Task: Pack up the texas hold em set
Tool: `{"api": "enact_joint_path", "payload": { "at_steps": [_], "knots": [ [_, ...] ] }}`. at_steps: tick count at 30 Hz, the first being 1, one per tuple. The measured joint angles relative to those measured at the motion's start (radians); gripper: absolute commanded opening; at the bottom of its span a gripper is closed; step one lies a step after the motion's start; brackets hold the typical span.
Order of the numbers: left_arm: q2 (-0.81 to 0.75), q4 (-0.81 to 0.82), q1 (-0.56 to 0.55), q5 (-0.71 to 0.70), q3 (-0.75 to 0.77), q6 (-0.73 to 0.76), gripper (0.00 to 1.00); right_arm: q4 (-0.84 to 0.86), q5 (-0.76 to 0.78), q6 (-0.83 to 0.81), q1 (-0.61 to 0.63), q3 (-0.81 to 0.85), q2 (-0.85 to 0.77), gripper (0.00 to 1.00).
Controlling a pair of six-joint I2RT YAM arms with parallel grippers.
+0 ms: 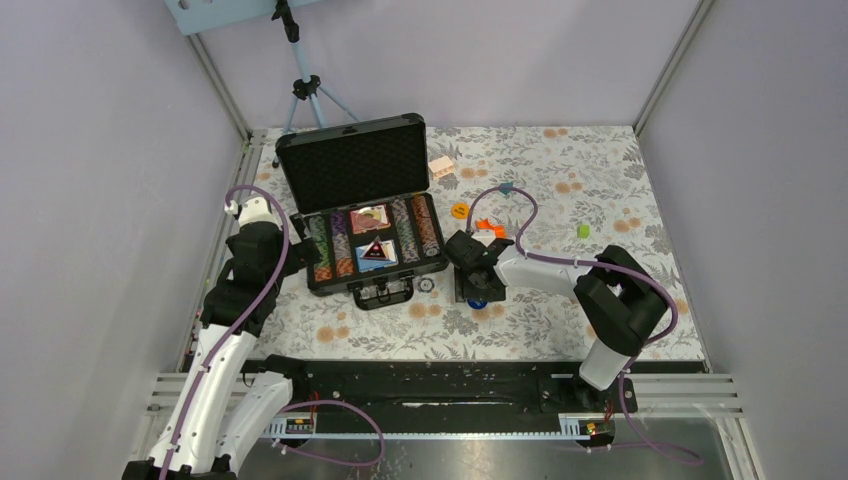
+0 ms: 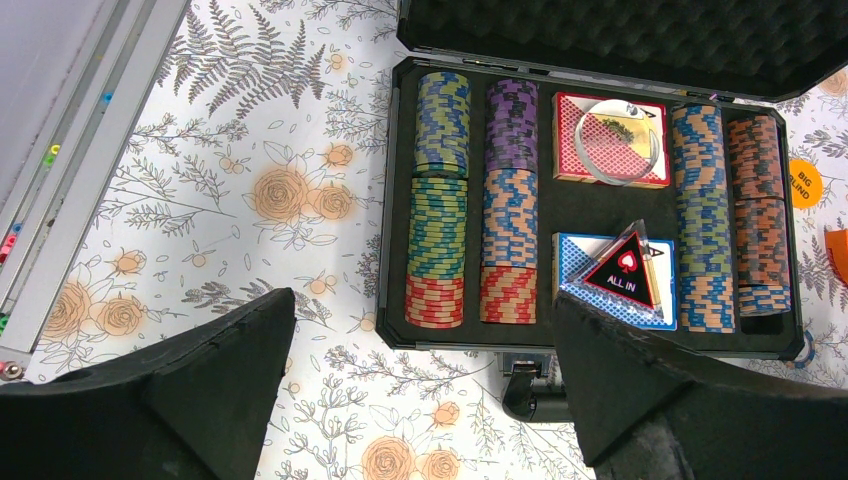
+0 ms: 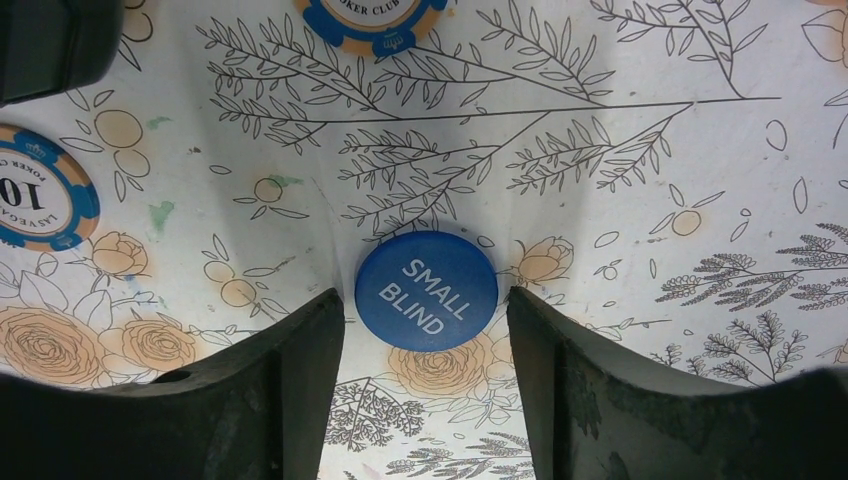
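Right pincer [image 3: 425,305] open, low on the floral surface [image 1: 600,160], fingers [image 3: 290,380] just beside a blue SMALL BLIND disc [image 3: 427,288], not touching. Two loose poker chips [image 3: 40,200] nearby. Left pincer [image 2: 422,300] wide open, left side of the open briefcase [image 1: 350,165]; chip rows [image 2: 510,240] and card decks [image 2: 610,140] inside.

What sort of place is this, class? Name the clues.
Probably a robotics lab cell, not a home: left arm and right arm bolted to a metal rail, plain grey walls enclosing the floral table, a tripod behind.
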Motion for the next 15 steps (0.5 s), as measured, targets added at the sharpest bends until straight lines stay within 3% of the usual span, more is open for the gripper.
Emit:
{"api": "enact_joint_path", "payload": {
  "at_steps": [15],
  "knots": [
    [0.0,0.0,0.0,0.0,0.0,0.0,0.99,-0.006,0.013,0.003,0.003,0.003,-0.001,0.51]
  ]
}}
